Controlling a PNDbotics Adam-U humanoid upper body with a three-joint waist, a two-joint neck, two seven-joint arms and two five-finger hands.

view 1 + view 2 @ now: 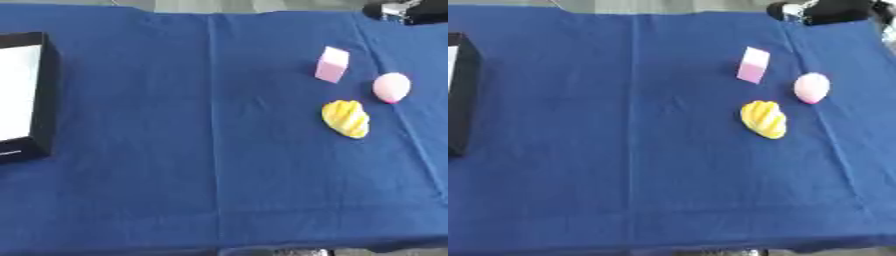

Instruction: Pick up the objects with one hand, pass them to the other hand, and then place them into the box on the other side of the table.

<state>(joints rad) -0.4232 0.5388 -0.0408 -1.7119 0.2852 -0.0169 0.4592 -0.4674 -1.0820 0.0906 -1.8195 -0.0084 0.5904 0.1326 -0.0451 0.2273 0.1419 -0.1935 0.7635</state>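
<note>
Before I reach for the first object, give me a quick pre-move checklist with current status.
1. Three objects on the right side, apart from each other: pink block, pink egg shape, yellow ridged piece: ok.
2. Box at the left edge, top open: ok.
3. Blue cloth between objects and box bare: ok.
4. Right robot hand at the top right; finger state: cannot tell.
5. Left robot hand in view: not ok.

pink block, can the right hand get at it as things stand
Probably yes. The pink block stands alone on the blue cloth, apart from the pink egg shape and yellow ridged object. A dark part of the robot shows top right, nothing between.
</note>
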